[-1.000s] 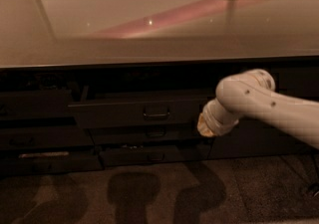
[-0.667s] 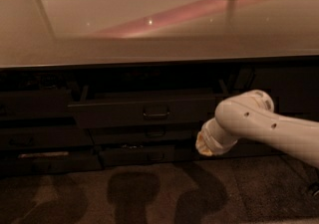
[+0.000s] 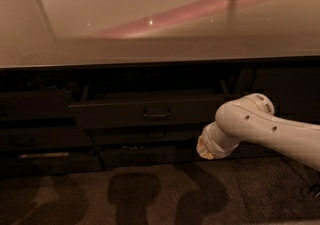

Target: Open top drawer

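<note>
The top drawer (image 3: 115, 114) is a wide dark grey front under the counter. It stands pulled out a little from the cabinet face, with a small loop handle (image 3: 157, 115) at its centre. Its inside is dark and hidden. My white arm (image 3: 240, 126) reaches in from the right, and its rounded end (image 3: 207, 148) hangs below and to the right of the drawer front, apart from the handle. My gripper itself shows in the camera view, at the end of the arm.
A pale glossy countertop (image 3: 150, 44) overhangs the drawers. Two shorter drawer fronts (image 3: 150, 134) with similar handles sit below the top one. More dark cabinet fronts (image 3: 35, 119) run to the left. Dark carpet (image 3: 150, 194) lies in front.
The arm's rounded end has dropped, away from the drawer front. The drawer has stayed pulled out the same amount.
</note>
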`<state>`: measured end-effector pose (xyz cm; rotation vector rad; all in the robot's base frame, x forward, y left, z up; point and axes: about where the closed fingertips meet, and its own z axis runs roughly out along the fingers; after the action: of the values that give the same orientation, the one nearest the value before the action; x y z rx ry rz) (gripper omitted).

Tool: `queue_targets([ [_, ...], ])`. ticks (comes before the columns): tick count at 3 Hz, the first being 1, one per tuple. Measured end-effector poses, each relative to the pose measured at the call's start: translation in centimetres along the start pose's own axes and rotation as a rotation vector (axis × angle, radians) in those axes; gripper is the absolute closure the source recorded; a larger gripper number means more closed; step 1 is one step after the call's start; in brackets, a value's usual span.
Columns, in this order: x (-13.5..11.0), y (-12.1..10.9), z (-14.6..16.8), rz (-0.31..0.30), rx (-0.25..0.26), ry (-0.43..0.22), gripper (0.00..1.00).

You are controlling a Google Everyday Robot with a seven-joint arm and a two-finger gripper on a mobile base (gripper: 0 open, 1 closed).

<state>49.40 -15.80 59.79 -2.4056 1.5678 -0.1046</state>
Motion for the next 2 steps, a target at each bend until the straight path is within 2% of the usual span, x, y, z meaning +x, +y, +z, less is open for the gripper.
queue_targets([
  [1,-0.1,-1.5,-1.6,0.006,0.006,0.001,0.58],
  [2,-0.7,-3.4,-4.6,0.009,0.038,0.023,0.34],
])
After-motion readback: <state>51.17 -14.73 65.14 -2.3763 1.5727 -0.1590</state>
